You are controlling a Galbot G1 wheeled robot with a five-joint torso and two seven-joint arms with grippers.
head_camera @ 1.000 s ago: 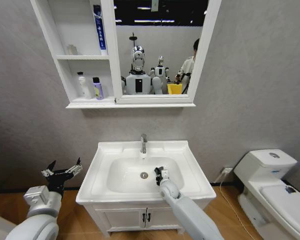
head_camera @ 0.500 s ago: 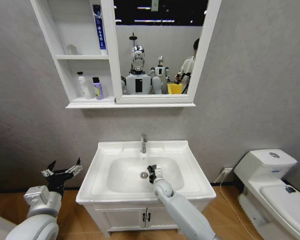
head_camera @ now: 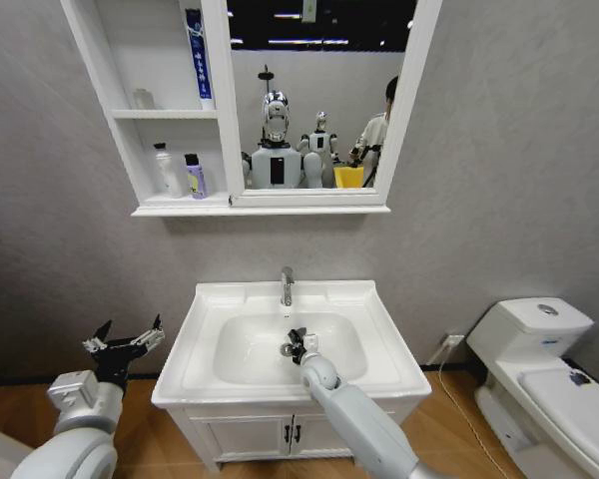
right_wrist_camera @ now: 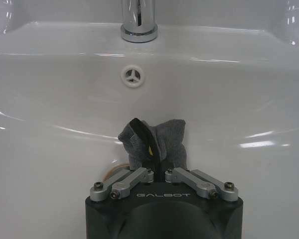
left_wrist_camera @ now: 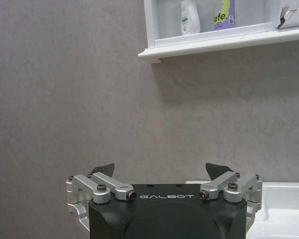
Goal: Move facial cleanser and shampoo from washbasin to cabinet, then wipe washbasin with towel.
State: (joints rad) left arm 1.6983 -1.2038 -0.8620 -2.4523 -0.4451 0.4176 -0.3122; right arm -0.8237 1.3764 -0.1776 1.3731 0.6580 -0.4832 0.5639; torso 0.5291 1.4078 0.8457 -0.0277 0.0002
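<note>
My right pincer [right_wrist_camera: 157, 172] is down inside the bowl of the washbasin [head_camera: 374, 349], its fingers closed on the towel [right_wrist_camera: 153, 142], a bunched dark grey cloth with a black strip and a glimpse of yellow-green at its middle. In the head view the right pincer [head_camera: 295, 344] sits at the centre of the bowl, close over the drain, with my forearm coming in across the front rim. In the wrist view the towel projects ahead of my fingers towards the bowl's back wall. The overflow hole [right_wrist_camera: 132, 76] lies beyond the cloth in that wall, and the tap [right_wrist_camera: 139, 20] stands on the back ledge past it. The cloth appears to rest against the white ceramic, though I cannot tell how firmly.

The deciding relation, as I judge it: the towel sits between my fingers and the bowl surface, about midway between the left and right rims, so unwiped ceramic lies to either side.

My left pincer [head_camera: 128, 344] hangs well off the washbasin's left edge, fingers spread wide and holding nothing, so my right arm is far the nearer. On the lowest shelf of the cabinet [head_camera: 120, 150] stand a white bottle [head_camera: 165, 170] and a purple bottle [head_camera: 195, 177], so I take the wiping to be the step in hand.
</note>
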